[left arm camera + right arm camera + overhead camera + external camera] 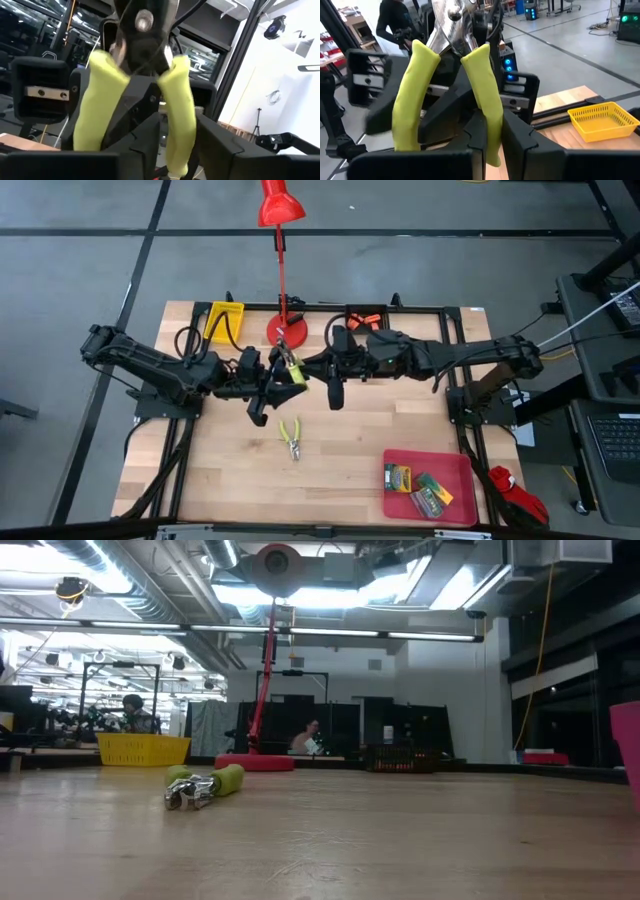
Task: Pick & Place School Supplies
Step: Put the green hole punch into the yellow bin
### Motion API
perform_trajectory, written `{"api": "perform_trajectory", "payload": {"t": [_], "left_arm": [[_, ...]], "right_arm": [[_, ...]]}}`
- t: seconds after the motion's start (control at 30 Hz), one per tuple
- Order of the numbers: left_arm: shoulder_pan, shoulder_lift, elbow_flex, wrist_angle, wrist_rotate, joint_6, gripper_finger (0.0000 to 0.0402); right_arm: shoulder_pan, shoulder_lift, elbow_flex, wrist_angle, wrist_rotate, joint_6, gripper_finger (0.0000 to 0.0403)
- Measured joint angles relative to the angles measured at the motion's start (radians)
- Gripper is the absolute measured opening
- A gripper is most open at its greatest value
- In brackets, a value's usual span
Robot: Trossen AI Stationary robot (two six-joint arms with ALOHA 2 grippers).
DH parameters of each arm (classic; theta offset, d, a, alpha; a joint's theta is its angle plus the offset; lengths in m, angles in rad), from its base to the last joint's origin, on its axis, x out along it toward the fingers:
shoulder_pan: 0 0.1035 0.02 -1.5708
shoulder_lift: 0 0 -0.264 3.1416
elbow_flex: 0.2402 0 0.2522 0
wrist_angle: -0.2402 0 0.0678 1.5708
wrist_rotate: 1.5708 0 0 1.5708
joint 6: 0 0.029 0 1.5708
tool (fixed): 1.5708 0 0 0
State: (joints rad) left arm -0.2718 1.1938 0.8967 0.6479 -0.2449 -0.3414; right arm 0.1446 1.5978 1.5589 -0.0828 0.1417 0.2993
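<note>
Honestly nothing readable here. The printed packs (418,488) in the red tray (462,468) have green, white and yellow artwork, but from the high view no words or brand come through. The yellow-green handled tool (135,90) shows no markings up close in either wrist view, and the room behind the bench has no legible signs.

Grey floor (80,240) crossed by dark lines surrounds the wooden table (360,430); bright ceiling lights (440,585) glow toward one o'clock.
</note>
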Motion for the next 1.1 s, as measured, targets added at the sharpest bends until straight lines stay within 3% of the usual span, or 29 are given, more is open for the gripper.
{"api": "perform_trajectory", "payload": {"t": [0.17, 0.33, 0.63, 0.9, 1.1], "left_arm": [[0.000, -0.001, 0.000, 0.001, -0.005, 0.019, 0.0038], [-0.002, -0.003, 0.001, 0.014, -0.018, 0.034, 0.0038], [-0.047, 0.000, 0.000, -0.021, -0.033, 0.042, 0.0038], [-0.112, -0.010, -0.004, -0.170, -0.236, 0.099, 0.0038], [-0.094, -0.098, -0.001, -0.257, -0.407, 0.148, 0.0038]], "right_arm": [[0.001, -0.002, 0.000, 0.008, 0.004, -0.003, 0.0034], [0.000, -0.002, 0.000, 0.042, -0.011, -0.010, 0.0036], [0.003, -0.009, -0.001, 0.162, -0.008, 0.007, 0.0139], [-0.030, -0.063, 0.002, 0.181, 0.029, -0.025, 0.0139], [-0.006, -0.128, -0.001, -0.025, 0.033, -0.023, 0.0124]]}}
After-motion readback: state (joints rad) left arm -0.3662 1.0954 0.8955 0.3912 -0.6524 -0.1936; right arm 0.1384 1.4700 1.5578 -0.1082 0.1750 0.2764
